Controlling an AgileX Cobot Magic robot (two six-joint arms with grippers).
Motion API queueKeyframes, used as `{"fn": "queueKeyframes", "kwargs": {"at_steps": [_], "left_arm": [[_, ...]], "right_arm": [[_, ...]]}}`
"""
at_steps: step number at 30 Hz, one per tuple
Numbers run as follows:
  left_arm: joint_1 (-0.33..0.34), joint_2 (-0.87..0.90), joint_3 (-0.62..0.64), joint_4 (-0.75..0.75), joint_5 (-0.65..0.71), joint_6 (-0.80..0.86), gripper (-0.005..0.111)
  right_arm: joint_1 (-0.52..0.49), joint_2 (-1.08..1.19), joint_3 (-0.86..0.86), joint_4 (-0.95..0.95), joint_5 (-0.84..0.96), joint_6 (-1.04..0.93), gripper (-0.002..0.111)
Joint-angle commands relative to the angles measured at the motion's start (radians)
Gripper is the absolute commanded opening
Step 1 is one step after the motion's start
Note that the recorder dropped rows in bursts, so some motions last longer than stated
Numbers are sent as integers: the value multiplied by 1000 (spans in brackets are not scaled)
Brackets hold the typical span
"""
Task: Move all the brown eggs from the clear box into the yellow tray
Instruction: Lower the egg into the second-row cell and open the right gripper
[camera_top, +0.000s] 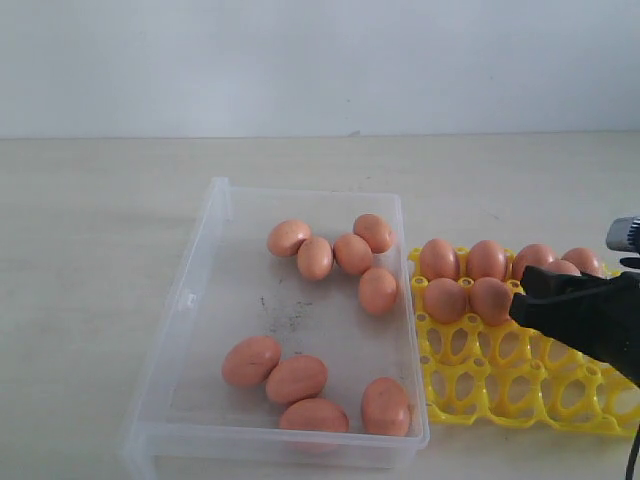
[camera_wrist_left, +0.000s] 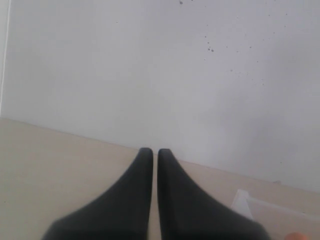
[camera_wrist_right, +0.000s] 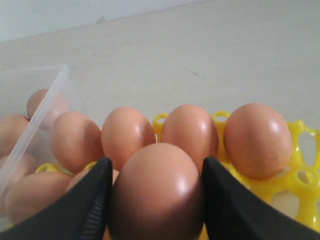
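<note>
While the right gripper (camera_wrist_right: 155, 170) clasps one brown egg (camera_wrist_right: 157, 197), the yellow tray (camera_top: 500, 385)'s free second-row cup looks just beneath it.

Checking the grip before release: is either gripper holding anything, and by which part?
The right gripper holds a smooth brown oval egg by its opposite sides. The left gripper holds nothing.

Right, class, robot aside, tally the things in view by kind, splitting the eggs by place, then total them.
Brown eggs in the clear box: 9
Brown eggs seated in the yellow tray: 6
Brown egg held in the right gripper fingers: 1
Clear box: 1
Yellow tray: 1
Total: 18
</note>
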Motion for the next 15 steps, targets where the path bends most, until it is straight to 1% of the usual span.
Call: {"fn": "queueKeyframes", "kwargs": {"at_steps": [1, 3, 7, 15], "left_arm": [[-15, -3, -3, -3, 0, 7, 4], [-15, -3, -3, -3, 0, 7, 4], [-15, -3, -3, -3, 0, 7, 4], [-15, -3, -3, -3, 0, 7, 4]], "right_arm": [[-3, -2, 0, -13, -15, -1, 0], [-3, -2, 0, -13, -36, -88, 0], [-3, -2, 0, -13, -87, -185, 0], [-3, 24, 0, 5, -102, -258, 0]]}}
